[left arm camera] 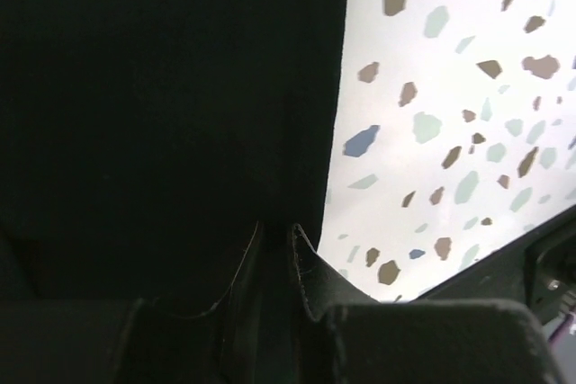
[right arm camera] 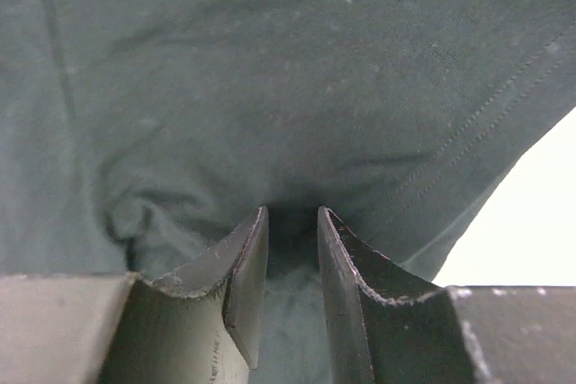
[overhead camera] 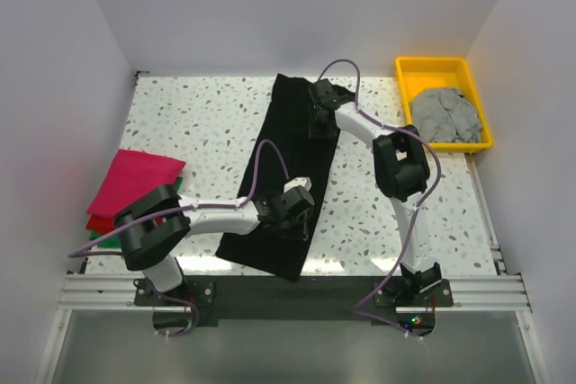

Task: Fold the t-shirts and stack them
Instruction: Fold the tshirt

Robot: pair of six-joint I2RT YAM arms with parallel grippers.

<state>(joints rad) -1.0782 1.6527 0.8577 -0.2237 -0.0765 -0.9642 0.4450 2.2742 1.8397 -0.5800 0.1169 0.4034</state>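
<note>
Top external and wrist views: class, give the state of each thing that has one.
black t-shirt: long folded strip, lying flat
magenta t-shirt: folded, topping the stack
red t-shirt: folded, beneath magenta
green t-shirt: in the stack, mostly hidden
grey t-shirt: crumpled in yellow tray
left pincer: shut on black t-shirt
right pincer: shut on black t-shirt

Tabletop (overhead camera: 207, 123) lies open between black t-shirt (overhead camera: 288, 114) and magenta t-shirt (overhead camera: 135, 179).

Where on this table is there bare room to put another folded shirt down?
Bare tabletop lies between the black t-shirt and the left wall, beyond the magenta t-shirt; more between the black t-shirt and the right arm. Crowded: the middle, where the left hand and right hand sit on it.
</note>
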